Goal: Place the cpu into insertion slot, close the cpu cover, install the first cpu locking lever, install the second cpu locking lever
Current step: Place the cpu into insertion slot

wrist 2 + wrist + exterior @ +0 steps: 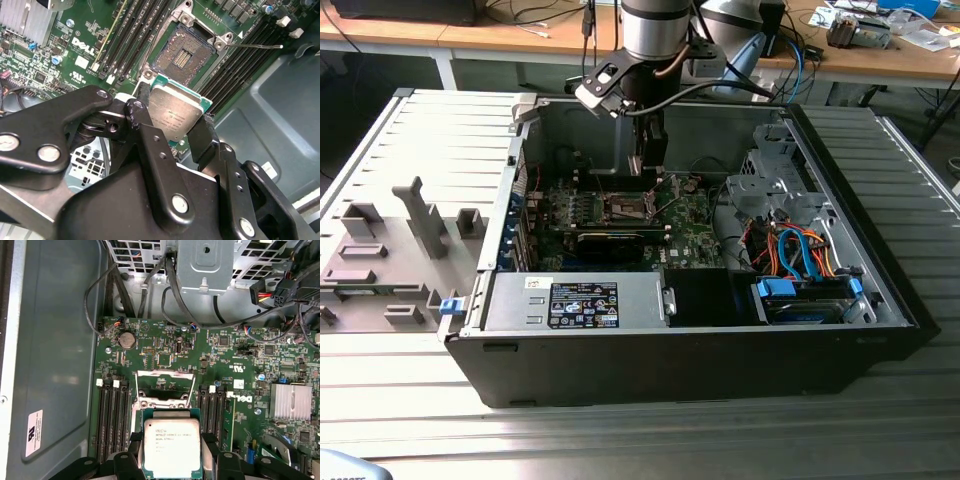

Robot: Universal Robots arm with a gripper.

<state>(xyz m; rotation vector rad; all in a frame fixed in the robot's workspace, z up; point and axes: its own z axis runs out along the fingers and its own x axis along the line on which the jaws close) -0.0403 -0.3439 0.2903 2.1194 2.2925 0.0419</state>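
Gripper (172, 119) is clamped narrow on the cpu (175, 115): in both wrist views a black finger (132, 442) presses on each of two opposite edges, and the silvery lid faces the cameras. The chip sits between the fingertips, held above the green motherboard (240, 355) and apart from it. The insertion slot (182, 52) is uncovered, and we see its dark contact field inside the metal rim. In the first wrist view the held chip overlaps the near edge of the slot. The cpu cover (165, 373), a thin silvery frame, is lifted off the slot at its far edge. A thin locking lever (260, 46) sticks out from a corner of the socket and runs across the memory slots (235, 65). These long black slots flank the socket on both sides. In the exterior view the gripper (648, 165) hangs inside the open computer case (880, 290), at about 1 o'clock from the slot (623, 207). From the slot, the power supply (580, 303) lies at 7 o'clock, the blue and orange cables (800, 250) at 3 to 4 o'clock, and a grey fixture tray (410, 240) at 9 o'clock outside the case. A finned heatsink (290, 401) and a coin cell (126, 340) sit on the board well apart from the socket.
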